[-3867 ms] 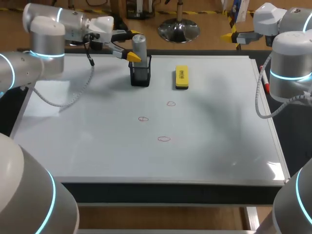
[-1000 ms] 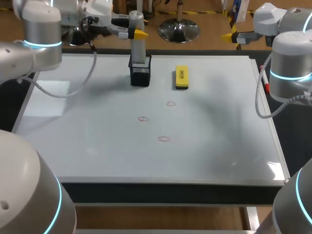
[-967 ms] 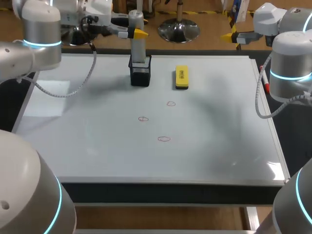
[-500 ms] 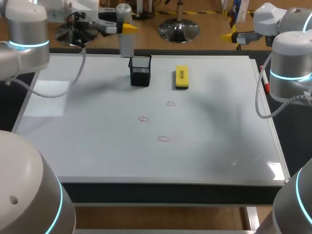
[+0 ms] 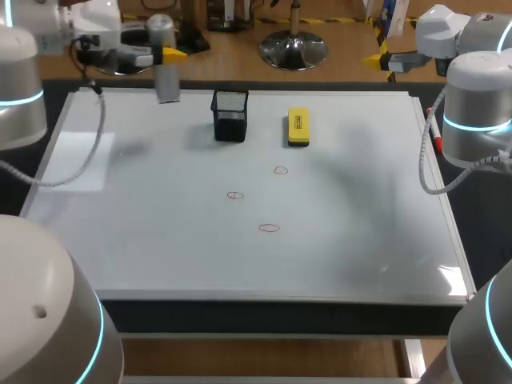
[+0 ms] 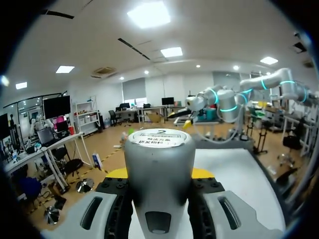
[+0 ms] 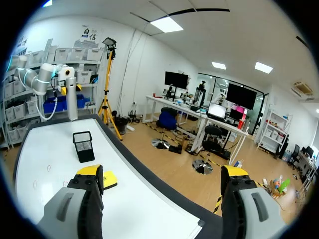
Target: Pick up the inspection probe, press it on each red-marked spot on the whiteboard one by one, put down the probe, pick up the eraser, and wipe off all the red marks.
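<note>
The inspection probe (image 5: 164,64), a grey cylinder, hangs upright above the whiteboard's (image 5: 160,232) far left corner. My left gripper (image 5: 162,54) is shut on it. In the left wrist view the probe (image 6: 159,164) fills the space between the yellow-tipped fingers (image 6: 202,173). Three small red marks (image 5: 280,170) (image 5: 234,194) (image 5: 270,228) lie near the board's middle. The yellow eraser (image 5: 298,126) lies flat at the far side, right of the black mesh holder (image 5: 230,116). My right gripper (image 5: 386,58) stays open past the far right corner, with nothing between its fingers (image 7: 89,172); the holder (image 7: 83,146) lies ahead of it.
The mesh holder stands empty on the board between probe and eraser. A small red item (image 5: 437,142) rests on the board's right rim. My right arm's (image 5: 476,96) grey cable loops over the right edge.
My left arm has lifted the probe out of the mesh holder and carried it to the left, off toward the board's far left corner. The right arm has not moved.
</note>
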